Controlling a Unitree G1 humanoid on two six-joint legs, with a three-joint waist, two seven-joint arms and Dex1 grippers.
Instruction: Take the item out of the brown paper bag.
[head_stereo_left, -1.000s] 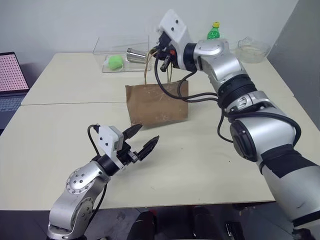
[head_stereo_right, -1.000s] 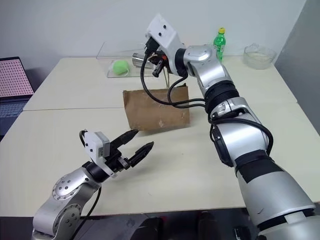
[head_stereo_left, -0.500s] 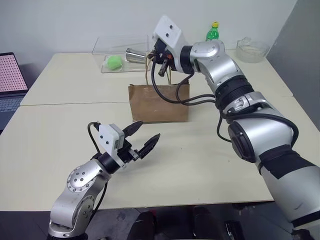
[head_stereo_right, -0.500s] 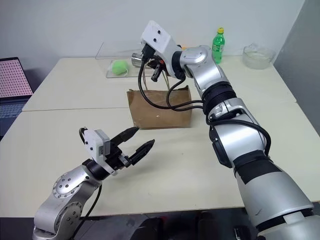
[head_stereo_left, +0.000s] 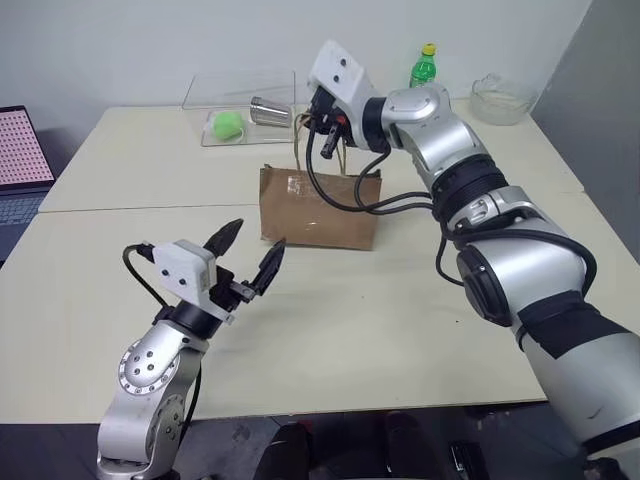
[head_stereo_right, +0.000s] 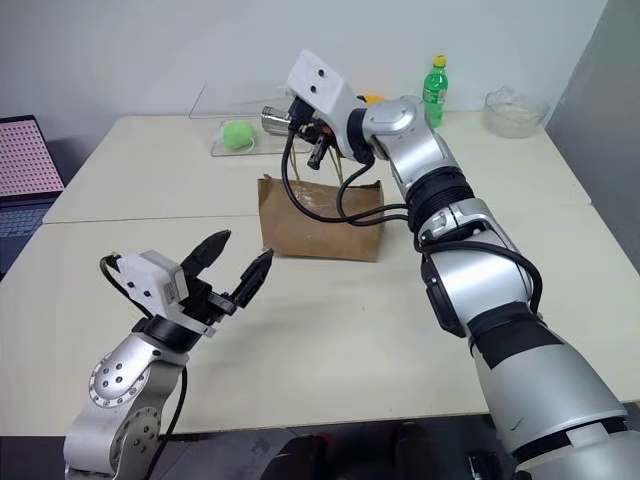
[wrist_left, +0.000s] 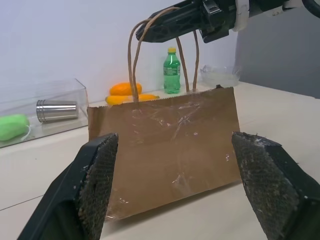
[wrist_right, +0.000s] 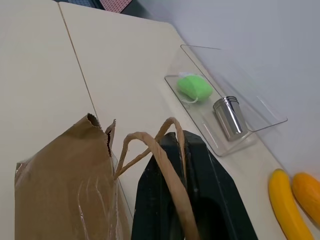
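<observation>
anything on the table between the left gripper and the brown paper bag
Nothing: in the left eye view, just bare table separates the open left gripper from the brown paper bag.

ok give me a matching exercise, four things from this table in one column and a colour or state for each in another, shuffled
Things:
1. brown paper bag
2. green bottle
3. left tool
4. metal cup

States:
A. lying on its side in the clear tray
B. open, in front of the bag
C. standing upright, handles pinched by the right tool
D. yellow cap, at the table's far edge

Pairs: 1-C, 2-D, 3-B, 4-A
</observation>
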